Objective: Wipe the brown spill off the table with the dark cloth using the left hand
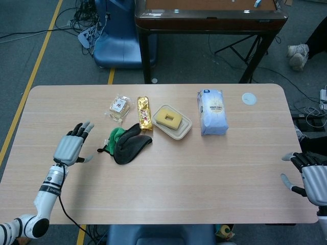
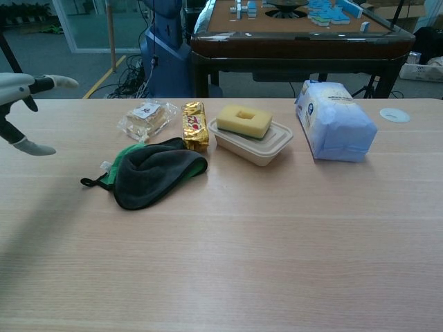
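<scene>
Head view: left robot hand (image 1: 69,148) empty, seemingly clear of dark cloth (image 1: 127,144).

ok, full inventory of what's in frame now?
cloth: 1, dark with green edge, left of centre on table, lying free
gold bar: 1, gold wrapper, just behind cloth
clear packet: 1, clear wrap over a pale snack, left of gold bar
tray: 1, beige, centre back, holds sponge
sponge: 1, yellow, in tray
bag: 1, pale blue and white, right of tray
disc: 1, white, far right corner
table: 1, light wood; no brown spill visible
left hand: fingers spread, holds nothing, left of cloth, apart from it
right hand: right table edge, holds nothing
</scene>
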